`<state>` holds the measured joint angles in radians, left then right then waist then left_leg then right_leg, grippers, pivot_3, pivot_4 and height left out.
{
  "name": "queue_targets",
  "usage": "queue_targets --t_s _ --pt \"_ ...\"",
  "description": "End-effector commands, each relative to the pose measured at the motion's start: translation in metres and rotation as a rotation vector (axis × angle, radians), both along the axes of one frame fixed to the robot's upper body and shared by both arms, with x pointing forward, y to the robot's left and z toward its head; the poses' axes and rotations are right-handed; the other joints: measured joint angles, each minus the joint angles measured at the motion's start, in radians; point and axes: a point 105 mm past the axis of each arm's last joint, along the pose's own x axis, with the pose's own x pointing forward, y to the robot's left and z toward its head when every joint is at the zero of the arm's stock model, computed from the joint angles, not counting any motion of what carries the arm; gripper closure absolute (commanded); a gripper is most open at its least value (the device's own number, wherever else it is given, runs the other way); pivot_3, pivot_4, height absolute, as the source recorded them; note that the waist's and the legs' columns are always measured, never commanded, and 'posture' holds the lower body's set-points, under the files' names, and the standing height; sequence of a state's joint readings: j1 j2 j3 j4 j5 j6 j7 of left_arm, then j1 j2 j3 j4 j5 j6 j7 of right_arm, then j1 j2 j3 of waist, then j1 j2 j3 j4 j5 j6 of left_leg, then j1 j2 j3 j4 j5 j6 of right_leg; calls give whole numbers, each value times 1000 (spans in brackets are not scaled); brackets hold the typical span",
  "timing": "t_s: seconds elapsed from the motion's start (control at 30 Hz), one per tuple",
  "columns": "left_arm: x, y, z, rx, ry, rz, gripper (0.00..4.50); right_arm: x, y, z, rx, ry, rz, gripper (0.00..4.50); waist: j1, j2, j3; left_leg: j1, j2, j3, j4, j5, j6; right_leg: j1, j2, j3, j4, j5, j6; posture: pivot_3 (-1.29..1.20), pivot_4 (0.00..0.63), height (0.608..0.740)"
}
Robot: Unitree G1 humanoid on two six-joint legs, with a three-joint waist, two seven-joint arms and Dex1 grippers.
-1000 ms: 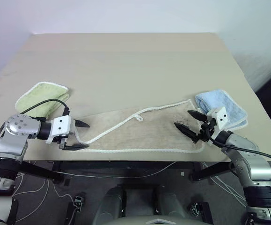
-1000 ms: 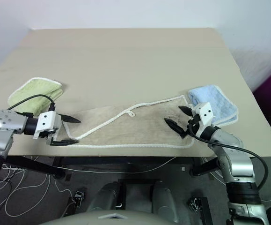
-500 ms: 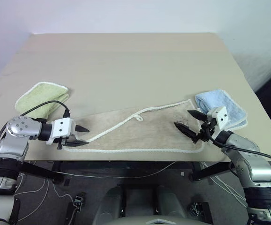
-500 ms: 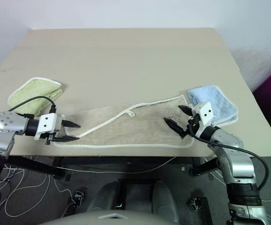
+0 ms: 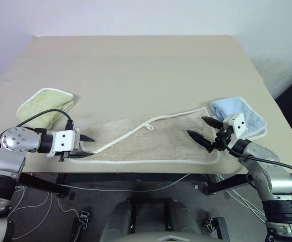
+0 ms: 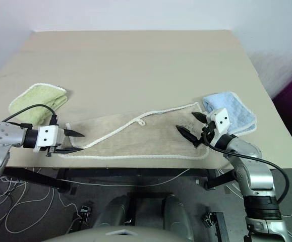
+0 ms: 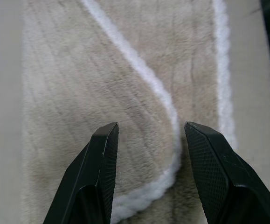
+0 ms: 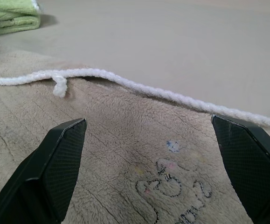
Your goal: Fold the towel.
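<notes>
The towel (image 5: 151, 141) lies flattened along the near edge of the table (image 5: 135, 65), across the lower middle of the head views, already doubled lengthwise so that a white corded edge runs diagonally over its top, with the small loop (image 5: 150, 126) near its centre. Since a second ago the left gripper (image 5: 84, 146), at lower left, has barely moved at the towel's left end, and its jaws have narrowed from a wide spread to a partial gap. In the left wrist view the two fingers (image 7: 102, 172) stand apart on either side of the curled corner where the cord bends round, not yet pinched on it; whether the lower finger is under the cloth I cannot tell. The right gripper (image 5: 203, 131), at lower right, has not shifted: its jaws stay spread wide, poised just above the towel's right end near a small stitched motif (image 8: 172, 184), holding nothing. The green towel (image 5: 45, 106) at left and the blue towel (image 5: 239, 116) at right sit untouched. This looks like the grasp stage of the next fold, with the left side nearly ready and the right side waiting.
</notes>
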<state>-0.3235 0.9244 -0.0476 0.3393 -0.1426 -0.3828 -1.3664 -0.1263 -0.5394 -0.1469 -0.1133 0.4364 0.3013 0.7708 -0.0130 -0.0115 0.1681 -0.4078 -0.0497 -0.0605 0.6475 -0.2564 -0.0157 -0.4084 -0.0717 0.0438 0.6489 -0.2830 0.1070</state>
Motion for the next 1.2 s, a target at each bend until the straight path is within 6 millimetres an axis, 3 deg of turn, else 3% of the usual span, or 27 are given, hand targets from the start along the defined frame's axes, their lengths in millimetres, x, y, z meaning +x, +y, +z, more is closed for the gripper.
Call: queue_targets --t_s 0.03,0.13,0.23,0.73,0.97,1.1,1.2 --pt "0 2 6 14 -28 -17 2145 1 1 12 4 -43 7 0 0 0 0 0 0 0 0 0 0 0 0 0 0 0 0 0 150 740" --pt "-1 3 5 20 -19 -20 2664 1 0 12 3 -44 4 0 0 0 0 0 0 0 0 0 0 0 0 0 0 0 0 0 150 740" --pt "-5 2 5 28 -1 -36 3610 1 -1 12 2 -46 1 0 0 0 0 0 0 0 0 0 0 0 0 0 0 0 0 0 150 740" --pt "-11 14 -11 117 25 -38 3610 2 -2 13 -2 -49 -2 0 -1 0 0 0 0 0 0 0 0 0 0 0 0 0 0 0 150 740" --pt "-6 16 -11 111 -6 -16 3610 3 -2 13 -5 -51 1 0 -1 0 0 0 0 0 0 0 0 0 0 0 1 0 0 0 150 740" --pt "-1 13 -4 70 -29 4 4480 3 -2 13 -7 -52 3 0 0 0 0 0 0 0 0 0 0 0 0 0 1 0 0 0 150 740" --pt "0 9 1 39 -29 2 4480 3 -3 13 -9 -52 3 0 0 0 0 0 0 0 0 0 0 0 0 0 1 0 0 0 150 740"
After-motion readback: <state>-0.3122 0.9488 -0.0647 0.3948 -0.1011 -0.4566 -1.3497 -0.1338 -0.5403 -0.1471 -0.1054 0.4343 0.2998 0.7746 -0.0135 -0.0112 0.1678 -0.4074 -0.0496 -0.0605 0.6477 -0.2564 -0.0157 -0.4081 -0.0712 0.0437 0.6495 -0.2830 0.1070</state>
